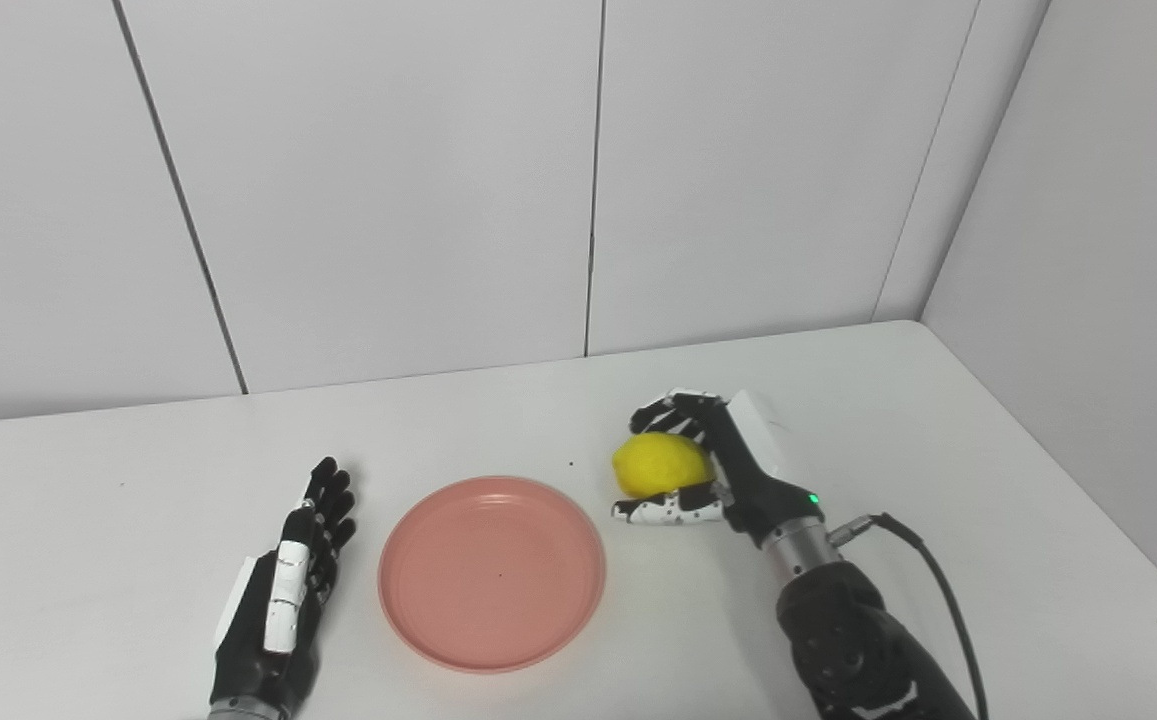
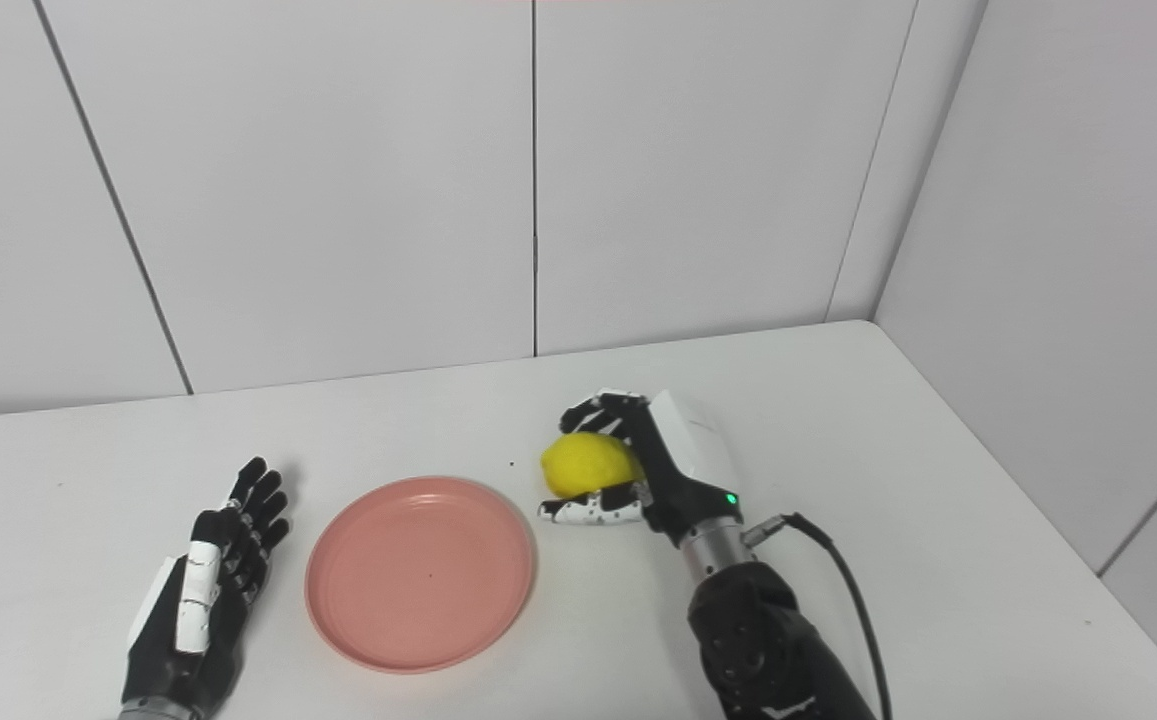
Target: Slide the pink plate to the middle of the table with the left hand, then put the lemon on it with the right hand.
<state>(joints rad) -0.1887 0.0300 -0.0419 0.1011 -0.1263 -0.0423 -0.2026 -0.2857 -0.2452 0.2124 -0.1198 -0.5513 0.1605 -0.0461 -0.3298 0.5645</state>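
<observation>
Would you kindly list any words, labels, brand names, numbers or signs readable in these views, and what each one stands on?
None can be read.
pink plate: plain, no print.
lemon: no sticker visible.
right hand: shows only a small green light, no lettering.
left hand: black and white casing, no marking visible.
table and wall panels: blank.

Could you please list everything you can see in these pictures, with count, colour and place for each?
pink plate: one, pink, empty, near the middle of the table's front part.
lemon: one, yellow, just right of the plate, inside the right hand's grasp.
table: one, white, fills the lower half of the view.
wall panels: white, behind and to the right of the table.
left hand: one, black and white, open, left of the plate, apart from it.
right hand: one, black and white, fingers curled round the lemon.
</observation>
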